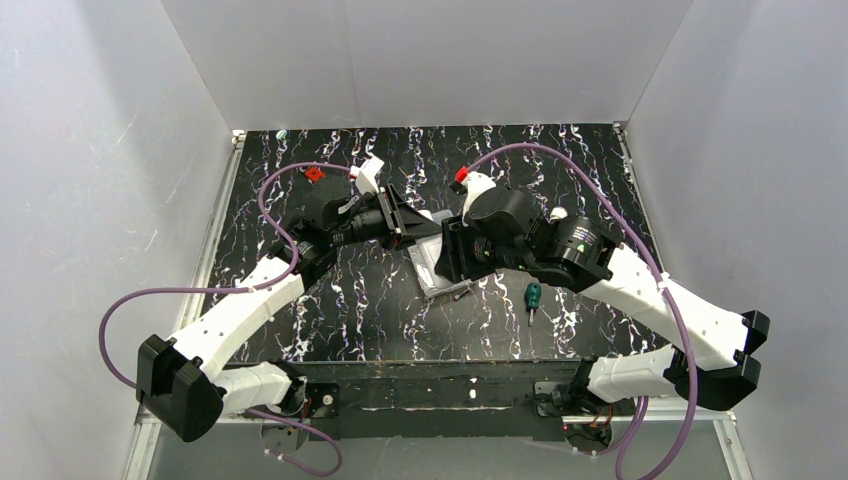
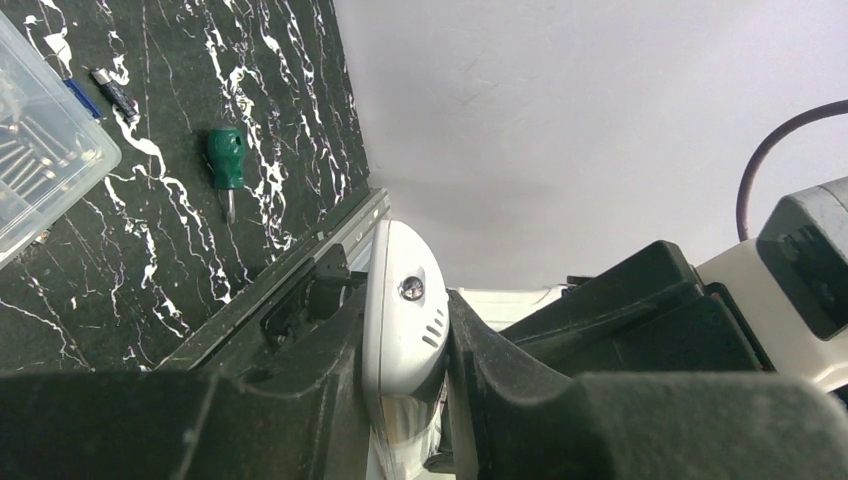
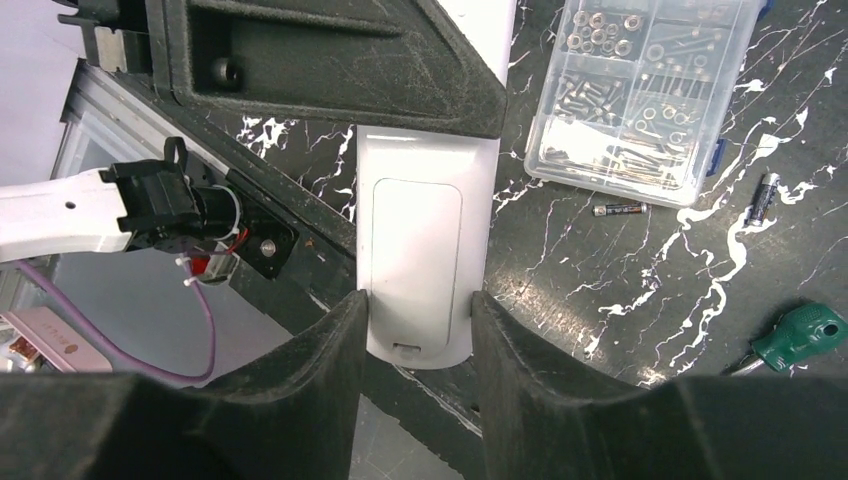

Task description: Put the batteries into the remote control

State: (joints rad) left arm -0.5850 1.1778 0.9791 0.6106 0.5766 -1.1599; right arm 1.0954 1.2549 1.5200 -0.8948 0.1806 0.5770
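Two grips share the remote control (image 3: 425, 155) over the bench (image 1: 350, 300): left fingers (image 2: 260, 420) clamped on its left end, right fingers (image 3: 300, 400) pressing both edges beside the closed cover (image 3: 415, 260). Slide that cover off squarely, left side steady; batteries (image 3: 617, 209) lie by the clear box (image 3: 640, 90).
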